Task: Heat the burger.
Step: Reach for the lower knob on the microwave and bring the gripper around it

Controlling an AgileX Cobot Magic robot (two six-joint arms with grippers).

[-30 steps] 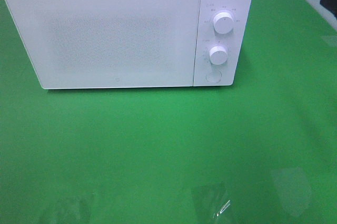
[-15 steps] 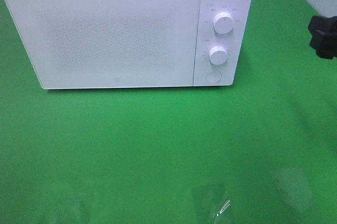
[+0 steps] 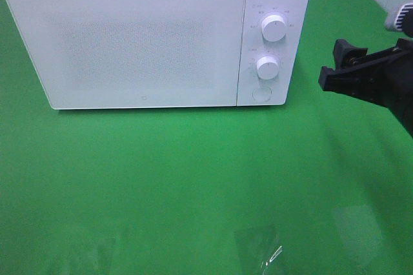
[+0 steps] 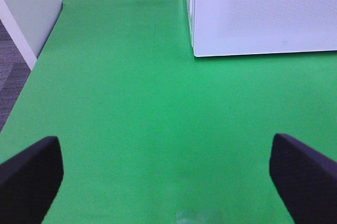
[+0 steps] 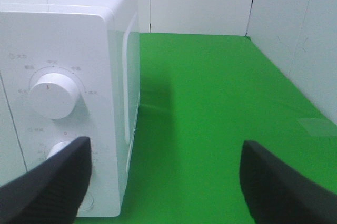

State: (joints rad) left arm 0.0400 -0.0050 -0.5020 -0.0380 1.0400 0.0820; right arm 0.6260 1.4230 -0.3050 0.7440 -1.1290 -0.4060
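The burger is out of view in every frame. A white microwave (image 3: 129, 42) stands at the back of the green table with its door shut. My right gripper (image 3: 330, 65) hangs open and empty, just right of the microwave's control panel. The right wrist view shows its dark fingers (image 5: 47, 187) spread wide, with the panel's upper knob (image 5: 52, 95) close in front. My left gripper (image 4: 166, 179) is open and empty over bare green cloth, with the microwave's near left corner (image 4: 263, 13) ahead of it. It does not show in the high view.
The panel carries an upper knob (image 3: 274, 28), a lower knob (image 3: 267, 67) and a round button (image 3: 261, 93). White walls (image 5: 295, 34) border the table's right side and back. Patches of clear tape (image 3: 258, 246) lie near the front edge.
My right gripper has come in from the right edge of the high view and moved left toward the microwave's control panel. The microwave has stayed put.
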